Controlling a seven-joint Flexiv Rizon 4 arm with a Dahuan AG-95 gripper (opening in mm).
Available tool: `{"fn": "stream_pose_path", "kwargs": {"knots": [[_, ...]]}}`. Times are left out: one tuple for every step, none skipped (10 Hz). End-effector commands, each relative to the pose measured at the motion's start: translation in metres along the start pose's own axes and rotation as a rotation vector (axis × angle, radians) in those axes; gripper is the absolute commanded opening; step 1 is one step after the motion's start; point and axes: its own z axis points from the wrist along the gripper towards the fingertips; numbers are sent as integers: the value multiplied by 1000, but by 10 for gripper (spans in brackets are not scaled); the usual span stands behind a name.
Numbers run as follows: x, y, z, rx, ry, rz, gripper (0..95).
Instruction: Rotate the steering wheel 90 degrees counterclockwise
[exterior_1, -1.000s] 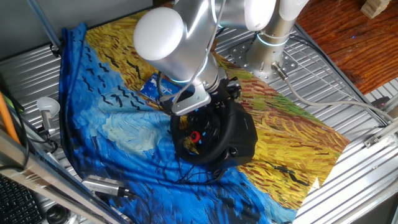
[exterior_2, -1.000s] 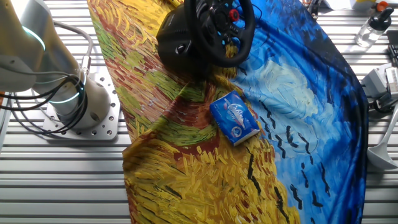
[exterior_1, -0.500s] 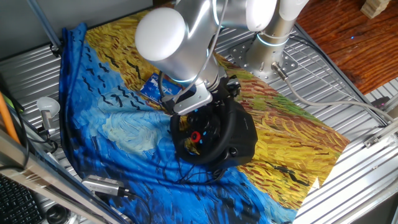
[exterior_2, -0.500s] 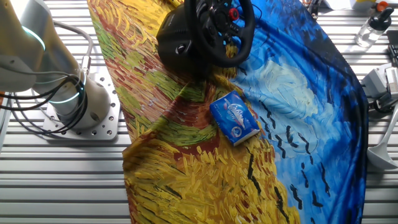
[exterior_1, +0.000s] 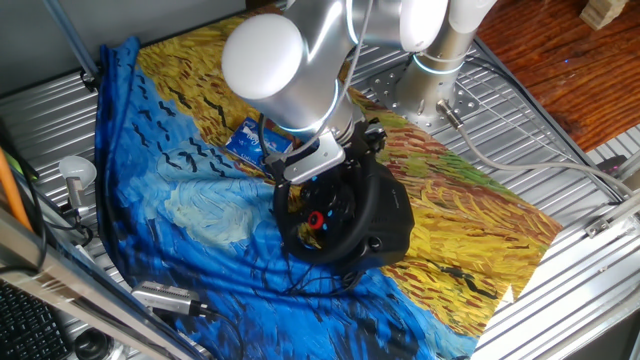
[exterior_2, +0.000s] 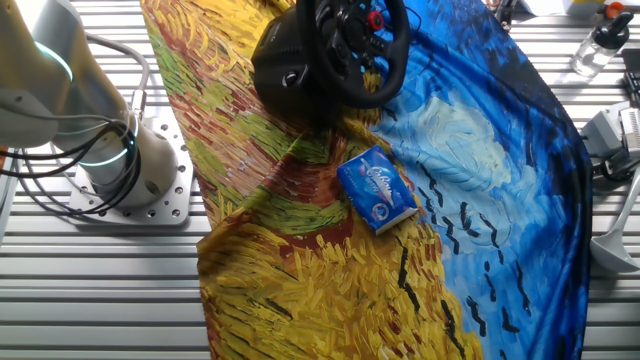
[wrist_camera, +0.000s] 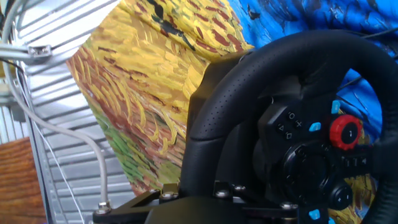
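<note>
The steering wheel (exterior_1: 330, 215) sits on its bulky black base (exterior_2: 290, 65) in the middle of the painted cloth (exterior_1: 190, 200), right where the blue swirls meet the yellow field, and the arm is hunched over the wheel's upper side. The gripper is tucked behind the arm's big white joint (exterior_1: 265, 55), and the hand view shows the wheel but not the jaws, so I cannot tell whether they are spread or pinched on anything. Up close the rim (wrist_camera: 249, 93) is thick, rounded and matte, with dimpled, leather-like padding that looks grippy rather than slick. The hub is hard plastic, dotted with a red button (wrist_camera: 345, 130) and small blue ones. My read: the base is heavy enough to stay put, the wheel will likely turn with some stiff resistance, and the rim is the place to take hold, never the buttons. A small blue-and-white box (exterior_2: 377, 190) lies just beside the base, harmless.
</note>
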Motion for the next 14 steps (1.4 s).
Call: {"fn": "stream_pose_path", "kwargs": {"knots": [[1,-2,1,2,2,-1,0],[1,-2,1,3,3,-2,0],[2,-2,1,6,10,-12,0],[3,-3,1,7,14,-21,0],[5,-3,1,9,20,-27,0],[7,-4,2,10,21,-34,0],[8,-4,2,11,22,-41,0],[10,-4,2,11,21,-44,0],[10,-5,3,16,22,-53,0],[11,-6,4,18,24,-55,0],[11,-6,4,20,34,-60,0],[11,-6,4,23,45,-68,0],[11,-6,5,26,55,-75,0],[12,-6,5,27,66,-81,0]]}}
